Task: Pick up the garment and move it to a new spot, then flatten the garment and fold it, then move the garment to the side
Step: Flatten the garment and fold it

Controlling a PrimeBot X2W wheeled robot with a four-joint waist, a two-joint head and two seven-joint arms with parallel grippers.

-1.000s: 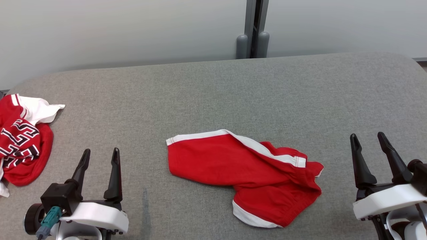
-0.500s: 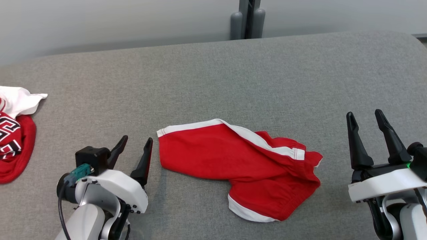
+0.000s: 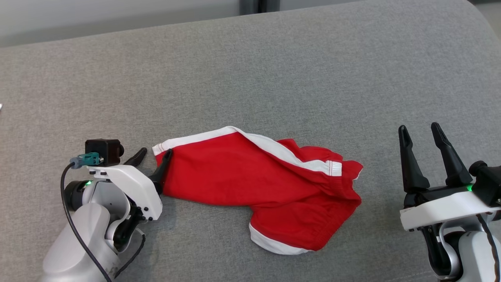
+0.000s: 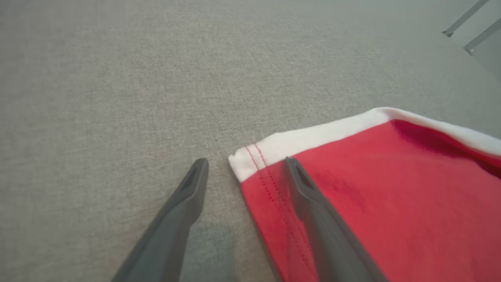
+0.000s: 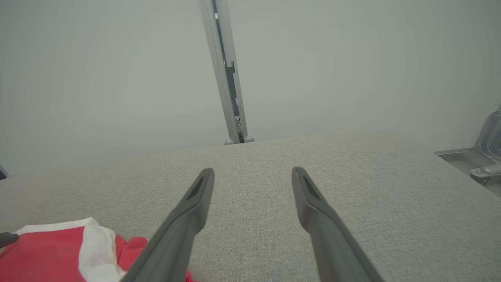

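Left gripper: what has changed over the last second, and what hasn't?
The left gripper reached forward and inward to the left corner of the red shorts, jaws open astride the hem, nothing gripped. The right gripper stayed open in place; the shorts lie undisturbed.

Nothing readable from my cameras. Red shorts (image 3: 235,176): plain red cloth, white trim, red stitching, no lettering, label, brand or number I can make out. Grey surface (image 3: 274,78) under them: plain weave, no marks.
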